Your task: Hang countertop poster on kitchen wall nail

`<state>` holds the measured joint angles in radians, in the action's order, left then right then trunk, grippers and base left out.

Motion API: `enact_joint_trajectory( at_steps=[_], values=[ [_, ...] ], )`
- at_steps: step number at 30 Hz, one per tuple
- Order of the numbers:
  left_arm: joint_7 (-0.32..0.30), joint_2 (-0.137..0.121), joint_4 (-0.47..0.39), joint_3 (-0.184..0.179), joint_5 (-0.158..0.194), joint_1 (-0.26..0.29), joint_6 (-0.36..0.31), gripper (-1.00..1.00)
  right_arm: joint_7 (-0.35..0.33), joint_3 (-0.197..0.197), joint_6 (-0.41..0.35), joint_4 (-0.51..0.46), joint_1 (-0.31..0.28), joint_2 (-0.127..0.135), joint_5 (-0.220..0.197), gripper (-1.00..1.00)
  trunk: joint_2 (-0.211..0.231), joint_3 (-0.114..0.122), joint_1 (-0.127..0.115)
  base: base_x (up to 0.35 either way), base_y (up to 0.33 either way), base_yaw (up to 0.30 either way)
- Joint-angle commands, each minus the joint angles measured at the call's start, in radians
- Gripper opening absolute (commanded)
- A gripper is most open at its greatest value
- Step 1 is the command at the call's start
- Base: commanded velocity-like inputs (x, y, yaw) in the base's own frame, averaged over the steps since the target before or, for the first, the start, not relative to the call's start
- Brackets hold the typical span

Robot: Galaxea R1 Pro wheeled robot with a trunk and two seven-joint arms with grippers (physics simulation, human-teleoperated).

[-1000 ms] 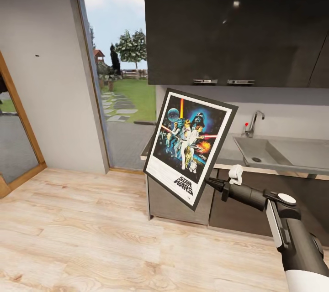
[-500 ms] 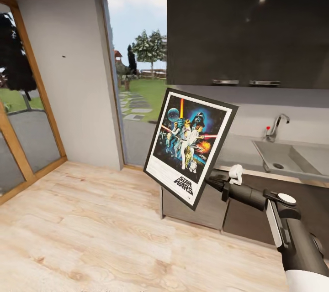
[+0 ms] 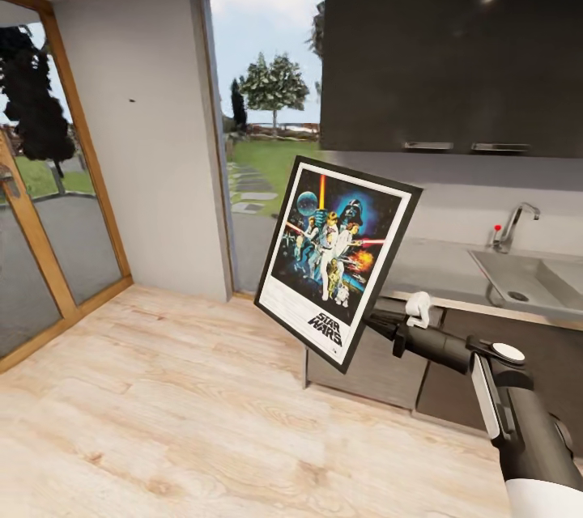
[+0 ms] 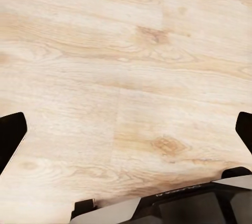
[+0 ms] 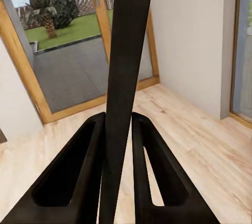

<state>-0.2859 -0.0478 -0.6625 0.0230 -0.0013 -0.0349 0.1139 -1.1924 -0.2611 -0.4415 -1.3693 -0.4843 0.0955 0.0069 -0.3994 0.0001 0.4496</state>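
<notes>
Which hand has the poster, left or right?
The right hand: its fingers clamp the poster's black frame edge-on. The left hand hangs open over bare wooden floor, gripping nothing.

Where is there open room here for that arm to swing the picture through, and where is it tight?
Open: the wood floor between the glass door and the cabinet fronts, and the pale wall around the nail. Bare countertop lies between the poster and the sink. Tight: under the dark upper cabinets, by the faucet.
</notes>
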Motion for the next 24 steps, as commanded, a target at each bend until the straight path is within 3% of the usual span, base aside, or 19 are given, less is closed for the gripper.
enact_joint_trajectory(
  at_steps=[1, 24],
  values=[
    [-0.006, 0.000, 0.000, 0.003, 0.000, 0.000, 0.001, 1.00, -0.006, -0.001, -0.011, -0.001, 0.000, 0.000, -0.001, -1.00, -0.001, 0.000, 0.000, 0.000, 0.293, 0.001],
    [-0.007, 0.000, 0.000, 0.002, 0.000, 0.000, -0.001, 1.00, -0.006, -0.001, -0.011, 0.001, 0.000, 0.000, -0.001, -1.00, -0.001, 0.000, 0.000, 0.015, 0.297, 0.000]
  ],
)
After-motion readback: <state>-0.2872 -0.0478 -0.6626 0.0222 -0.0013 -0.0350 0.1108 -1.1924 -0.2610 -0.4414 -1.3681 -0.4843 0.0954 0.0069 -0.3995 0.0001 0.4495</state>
